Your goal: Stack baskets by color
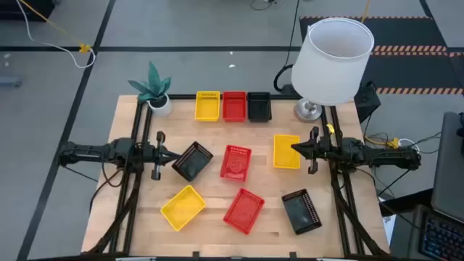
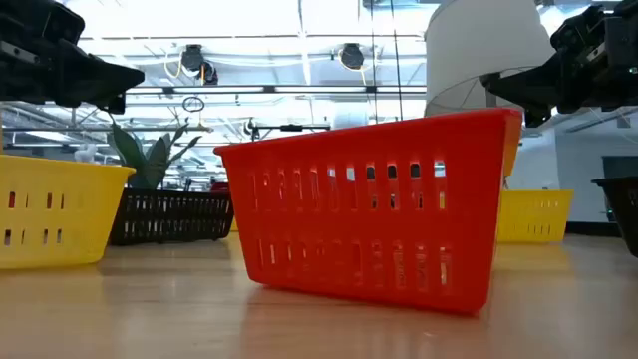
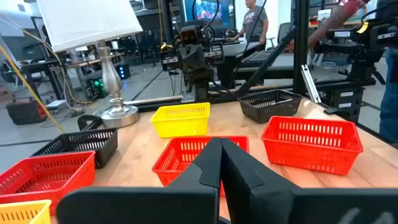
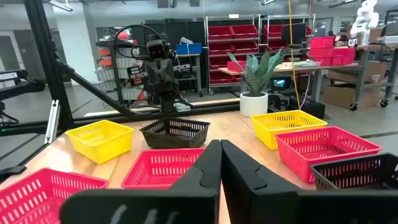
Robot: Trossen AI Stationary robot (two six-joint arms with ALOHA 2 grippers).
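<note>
Yellow, red and black plastic mesh-sided baskets, nine in all, lie unstacked on the light wooden table (image 1: 138, 217). Along the far edge three stand in a tidy row: a yellow basket (image 1: 207, 106) on the left, a red basket (image 1: 234, 106) close beside it in the middle, and a black basket (image 1: 259, 106) on the right. The other six are scattered nearer. A second black basket (image 1: 192, 160) lies tilted just beside the left gripper (image 1: 174, 156), whose fingers are pressed together on nothing. A second red basket (image 1: 235, 161) sits near the table's middle. A second yellow basket (image 1: 286, 151) lies just under the tip of the right gripper (image 1: 296, 148), whose fingers are likewise closed and empty. Along the near edge lie a third yellow basket (image 1: 183, 206) on the left, a third red basket (image 1: 243, 210) in the middle and a third black basket (image 1: 301, 211) on the right, each turned at an angle and apart from the others.

At the far left corner stands a small white plant pot (image 1: 159, 105) with green leaves; at the far right a white lampshade (image 1: 331, 61) rises on a silver-based lamp.
</note>
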